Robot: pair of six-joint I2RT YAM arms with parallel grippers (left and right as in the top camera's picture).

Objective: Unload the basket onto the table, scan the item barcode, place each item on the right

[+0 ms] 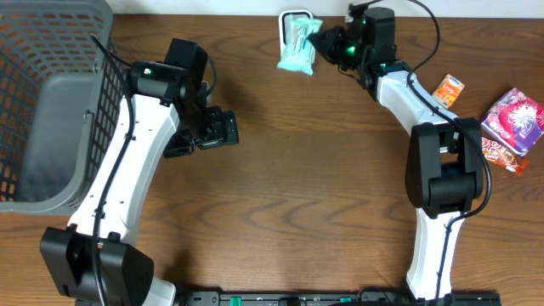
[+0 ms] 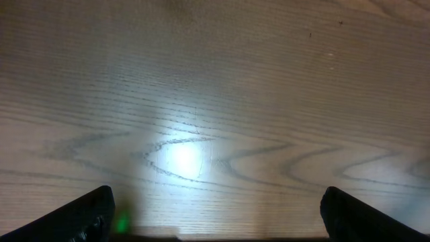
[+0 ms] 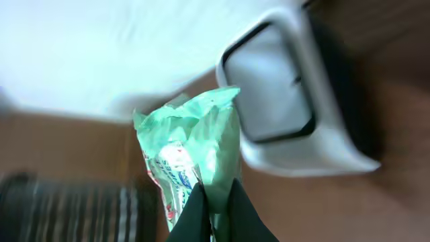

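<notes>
Overhead view, left to right. A grey mesh basket (image 1: 51,102) fills the left corner and is cut off by the top and left edges. Beside it the left arm reaches inward; its left pincer (image 1: 223,129) shows only as a dark mass. In the left wrist view only the two dark fingertips (image 2: 80,218) enter, at the bottom corners, spread wide apart with bare wood between them and nothing held.

At top centre a mint-green packet (image 1: 297,47) overlaps the lower part of a white scanner (image 1: 295,17) with a dark-framed window, hiding that part. The right pincer (image 1: 325,40) meets the packet's right edge. In the right wrist view its dark fingers (image 3: 245,218) are pressed together, pinching the packet's crimped end, with the scanner window just beyond to the right. This view is blurred: the packet's print cannot be read and no barcode can be made out. Whether the packet touches the counter cannot be told.

Far right lie a small orange packet (image 1: 449,87), a pink-purple packet (image 1: 514,117) and a red packet (image 1: 503,155) partly covered by it.

The counter (image 1: 297,204) is dark brown wood with strong grain, showing a bright glare spot under the left wrist camera. Beyond its far edge the right wrist view gives only a pale blur.
</notes>
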